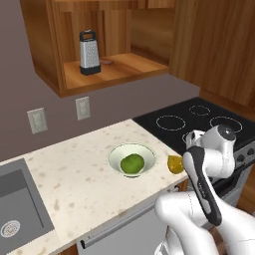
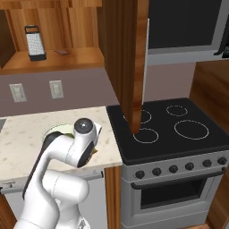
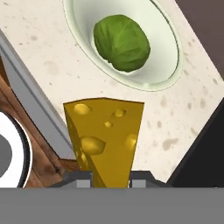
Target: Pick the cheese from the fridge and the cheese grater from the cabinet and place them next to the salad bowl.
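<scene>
The cheese [image 3: 105, 140] was a yellow-orange wedge pitted with round holes, its flat faces smooth and waxy. The gripper [image 3: 105, 178] had its two dark fingers clamped on the narrow lower end of the wedge, one on each side. In the left base view the cheese [image 1: 174, 164] showed as a small golden lump just beside the salad bowl [image 1: 115, 157], over the counter's edge near the stove [image 1: 199, 119]; whether it touched the counter could not be told from there.

The salad bowl [image 3: 168, 65] was a shallow round dish, white with a pale green tint and a smooth glazed look, and a round, leafy green vegetable [image 3: 121, 42] sat inside it. The counter [image 1: 74, 174] was a cream stone slab speckled with tan flecks. A steel sink [image 1: 20, 199] was set into it at the far left.

The cheese grater [image 1: 89, 53] stood upright on the plank shelf of the wooden cabinet [image 1: 50, 50], well apart from the bowl. It was a tapered metal box with a finely dotted face, a black loop handle and a dark base. The stove was flat glossy black with thin white rings marking the burners.
</scene>
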Robot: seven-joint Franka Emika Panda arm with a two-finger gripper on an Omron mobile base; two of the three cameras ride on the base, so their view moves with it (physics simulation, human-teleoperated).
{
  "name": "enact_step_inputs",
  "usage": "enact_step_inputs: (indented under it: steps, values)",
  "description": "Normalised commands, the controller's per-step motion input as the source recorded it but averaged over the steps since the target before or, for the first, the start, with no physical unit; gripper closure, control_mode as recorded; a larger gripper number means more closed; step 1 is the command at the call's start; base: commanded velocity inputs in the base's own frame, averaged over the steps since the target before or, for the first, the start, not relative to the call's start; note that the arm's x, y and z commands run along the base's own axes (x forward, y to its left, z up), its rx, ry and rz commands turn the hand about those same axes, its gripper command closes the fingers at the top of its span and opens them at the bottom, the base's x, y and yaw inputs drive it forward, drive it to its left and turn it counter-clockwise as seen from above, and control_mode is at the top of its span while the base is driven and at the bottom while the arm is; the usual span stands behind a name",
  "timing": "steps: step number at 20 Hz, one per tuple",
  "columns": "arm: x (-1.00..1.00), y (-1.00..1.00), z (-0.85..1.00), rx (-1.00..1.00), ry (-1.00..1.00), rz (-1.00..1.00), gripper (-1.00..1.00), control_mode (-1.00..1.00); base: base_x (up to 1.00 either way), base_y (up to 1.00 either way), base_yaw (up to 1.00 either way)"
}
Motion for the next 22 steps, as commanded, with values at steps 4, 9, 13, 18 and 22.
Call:
enact_step_inputs:
  steps: [4, 9, 13, 18, 22]
  values:
    - [0.23, -0.01, -0.27, 0.13, 0.0, 0.01, 1.0, -1.0, 0.0, 0.0, 0.0]
    - [0.17, 0.0, -0.23, 0.21, 0.0, 0.03, 1.0, -1.0, 0.0, 0.0, 0.0]
    - [0.33, 0.0, -0.08, 0.18, 0.02, 0.03, 1.0, -1.0, 0.0, 0.0, 0.0]
    - [0.28, 0.04, -0.08, 0.12, 0.01, 0.0, 1.0, -1.0, 0.0, 0.0, 0.0]
    - [0.23, 0.15, -0.2, 0.1, 0.06, 0.0, 1.0, -1.0, 0.0, 0.0, 0.0]
